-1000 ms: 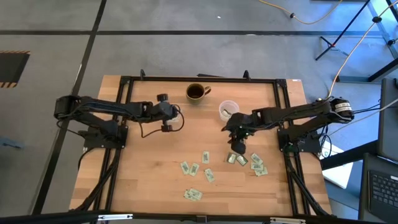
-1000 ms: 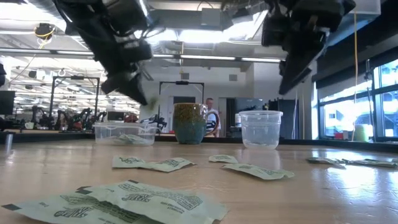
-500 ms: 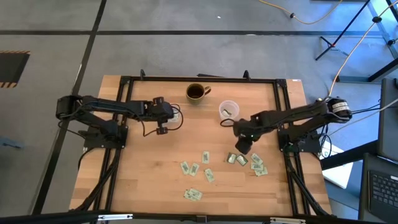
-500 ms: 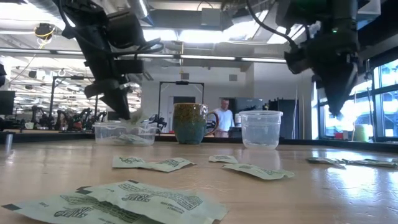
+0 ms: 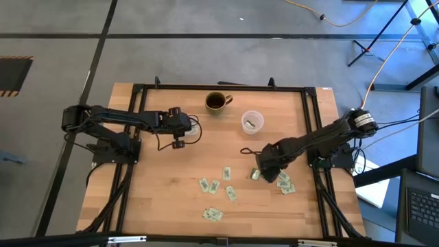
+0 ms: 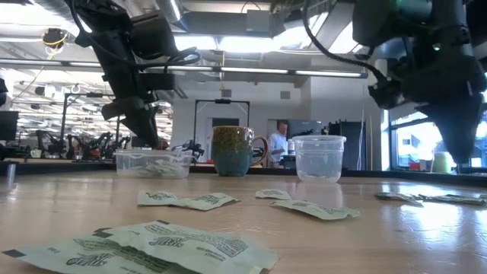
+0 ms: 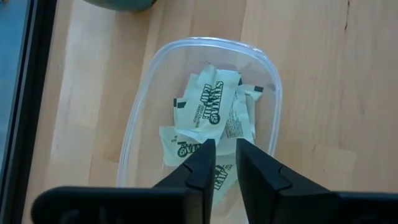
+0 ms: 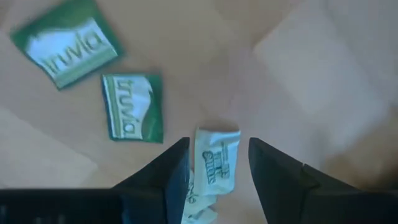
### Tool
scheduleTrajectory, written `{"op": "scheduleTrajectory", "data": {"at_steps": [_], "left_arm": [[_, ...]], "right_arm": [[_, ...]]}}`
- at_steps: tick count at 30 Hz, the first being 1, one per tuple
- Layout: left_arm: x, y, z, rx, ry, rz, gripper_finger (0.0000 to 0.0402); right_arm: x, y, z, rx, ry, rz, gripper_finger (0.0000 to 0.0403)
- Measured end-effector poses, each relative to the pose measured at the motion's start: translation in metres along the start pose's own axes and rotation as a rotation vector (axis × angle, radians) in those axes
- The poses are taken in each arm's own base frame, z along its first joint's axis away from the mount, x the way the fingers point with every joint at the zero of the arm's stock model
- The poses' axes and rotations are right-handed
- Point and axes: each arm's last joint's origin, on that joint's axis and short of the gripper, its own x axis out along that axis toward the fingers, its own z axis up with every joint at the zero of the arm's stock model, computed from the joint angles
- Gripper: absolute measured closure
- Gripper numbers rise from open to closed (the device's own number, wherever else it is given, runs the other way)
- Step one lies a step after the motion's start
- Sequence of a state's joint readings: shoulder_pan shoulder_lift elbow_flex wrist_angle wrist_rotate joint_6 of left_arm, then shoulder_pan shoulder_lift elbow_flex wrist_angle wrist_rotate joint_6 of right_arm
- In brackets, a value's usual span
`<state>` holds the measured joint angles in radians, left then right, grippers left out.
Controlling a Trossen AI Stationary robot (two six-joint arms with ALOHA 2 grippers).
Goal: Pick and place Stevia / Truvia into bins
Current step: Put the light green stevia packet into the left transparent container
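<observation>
Pale green and white Stevia / Truvia sachets lie loose on the wooden table point(image 5: 158, 192), some in the middle point(image 5: 218, 184), some in a cluster at the right point(image 5: 284, 182). My left gripper point(image 7: 225, 160) hangs open over the shallow clear tub point(image 7: 140, 118), which holds several sachets point(image 7: 214, 102). My right gripper point(image 8: 217, 146) points down, open, just above the right cluster. Its fingers stand on either side of a white sachet point(image 8: 214, 163) without touching it, and two green Truvia sachets point(image 8: 132, 107) lie beside it. The round clear cup point(image 5: 252, 122) holds one sachet.
A dark mug point(image 5: 217, 101) with a handle stands at the far edge between tub and cup. More sachets lie near the front edge point(image 5: 212, 215). A black frame point(image 5: 134, 96) runs along the table's sides. A person point(image 6: 282, 144) stands far behind the table.
My right gripper has gone from beside the cup toward the near edge and down, rolling about its axis, and now hangs over the right sachet cluster. My left gripper has tipped further down over the tub and let go of a sachet, which has dropped into the tub.
</observation>
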<state>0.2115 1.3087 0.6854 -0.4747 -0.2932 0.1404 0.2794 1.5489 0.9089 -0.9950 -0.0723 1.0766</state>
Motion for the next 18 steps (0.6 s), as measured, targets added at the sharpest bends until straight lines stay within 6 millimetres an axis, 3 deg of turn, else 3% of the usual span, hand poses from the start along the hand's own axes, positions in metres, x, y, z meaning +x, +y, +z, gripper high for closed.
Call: {"op": "scheduleTrajectory", "data": {"at_steps": [11, 18], "left_arm": [[0.000, 0.000, 0.000, -0.025, -0.002, 0.000, 0.0341], [0.000, 0.000, 0.000, -0.027, -0.003, -0.002, 0.0345]], "right_arm": [[0.020, 0.007, -0.005, 0.017, 0.096, -0.081, 0.0273], [0.033, 0.005, -0.006, -0.012, 0.104, -0.037, 0.0299]]}}
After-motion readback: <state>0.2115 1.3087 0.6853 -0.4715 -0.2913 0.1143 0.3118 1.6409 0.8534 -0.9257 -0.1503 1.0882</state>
